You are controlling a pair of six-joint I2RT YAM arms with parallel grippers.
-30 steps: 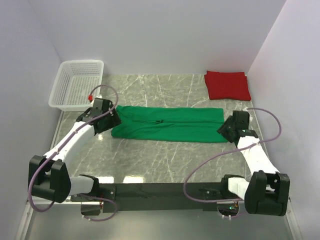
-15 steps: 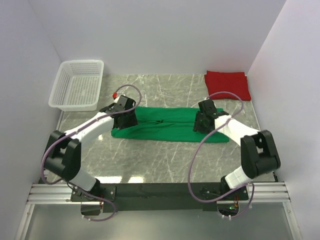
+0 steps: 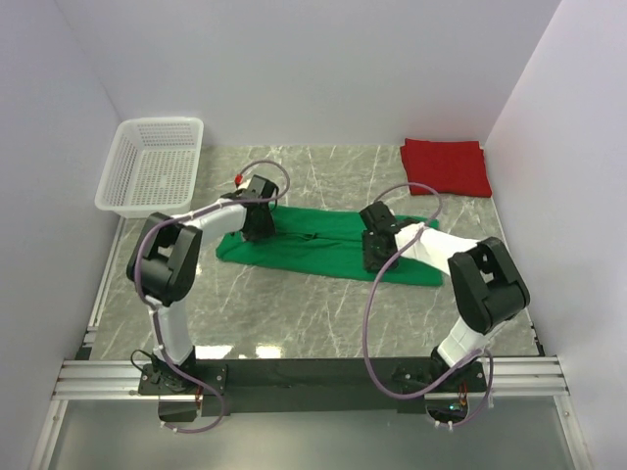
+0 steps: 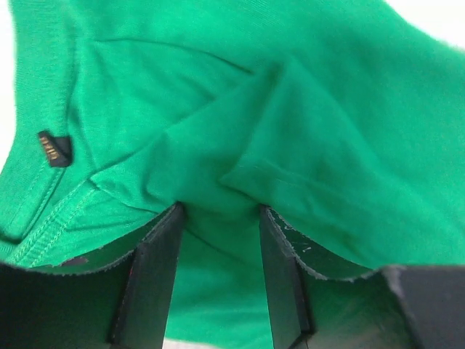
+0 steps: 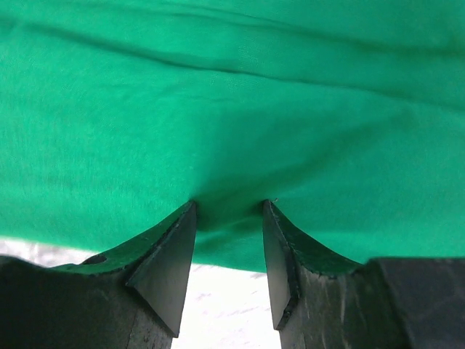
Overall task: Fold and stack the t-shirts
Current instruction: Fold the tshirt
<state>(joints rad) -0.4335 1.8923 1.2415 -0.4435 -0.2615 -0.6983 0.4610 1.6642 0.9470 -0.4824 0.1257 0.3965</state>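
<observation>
The green t-shirt [image 3: 313, 240] lies as a long folded strip across the middle of the table, its right end slanting toward the front. My left gripper [image 3: 260, 223] is down on its left part, near the collar with a small dark label [image 4: 54, 147]. In the left wrist view the gripper [image 4: 221, 207] has its jaws narrowed on a bunch of green cloth [image 4: 290, 109] that creases outward from them. My right gripper [image 3: 376, 251] is down on the shirt's right part. In the right wrist view [image 5: 229, 203] its part-open jaws press on the cloth near the shirt's edge [image 5: 232, 94]. The red t-shirt [image 3: 446, 166] lies folded at the back right.
A white mesh basket [image 3: 142, 206] stands at the back left corner. White walls close the left, back and right sides. The grey marble table [image 3: 294, 313] shows in front of the shirt, and a metal rail [image 3: 313, 377] runs along the near edge.
Both grippers moved inward from the shirt's two ends onto the cloth. The shirt's right end has shifted toward the front and the strip now lies slanted.
</observation>
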